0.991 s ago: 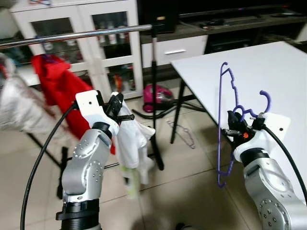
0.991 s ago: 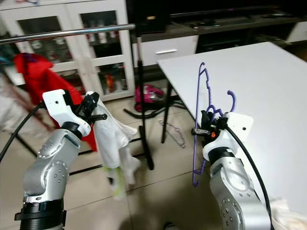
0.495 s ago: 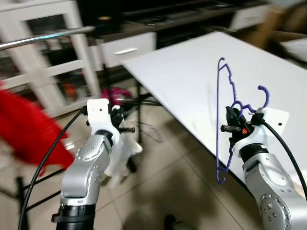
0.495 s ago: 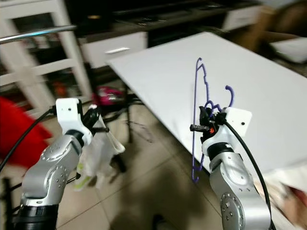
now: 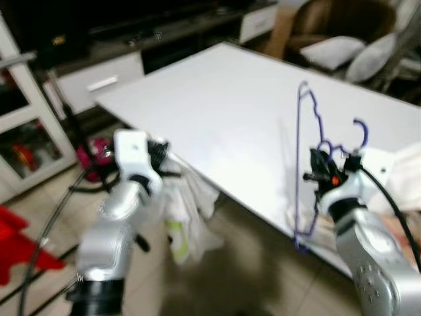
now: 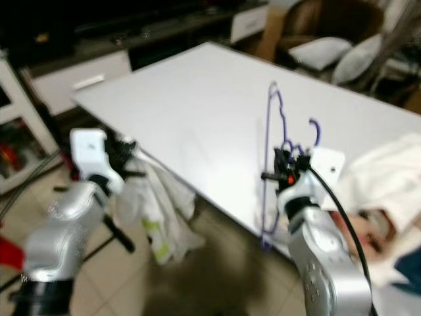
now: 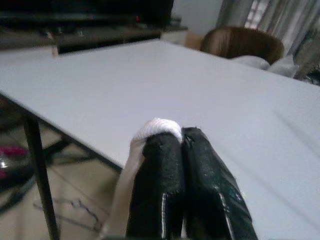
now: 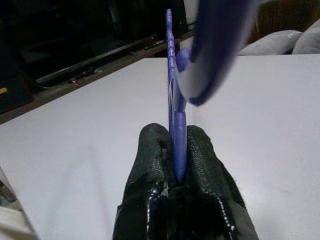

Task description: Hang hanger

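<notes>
A: What's over at nine o'clock?

B: The left claw (image 5: 160,153), raised beside the near-left edge of the white bench (image 5: 217,99). Its black fingers (image 7: 165,200) are pressed together on a white garment (image 5: 187,210), which droops from them toward the tiled floor (image 5: 39,210). In the left wrist view a fold of the cloth bulges out just past the fingertips.

A: And the middle?

B: The bench top runs from about ten o'clock across to three o'clock, with a dark cabinet (image 5: 131,26) behind it at eleven o'clock.

A: Where's the hanger?

B: At three o'clock. The purple hanger (image 5: 301,171) stands on edge, hook to the right, over the near edge of the bench. The right claw (image 5: 316,168) is pinching it near the base of the hook; the right wrist view shows the purple bar squeezed between the two fingers (image 8: 200,165).

A: Anything farther right?

B: A white cloth heap (image 6: 388,178) lies on the bench just beyond the right arm, and a brown chair with pale cushions (image 5: 329,20) sits at one o'clock.
</notes>
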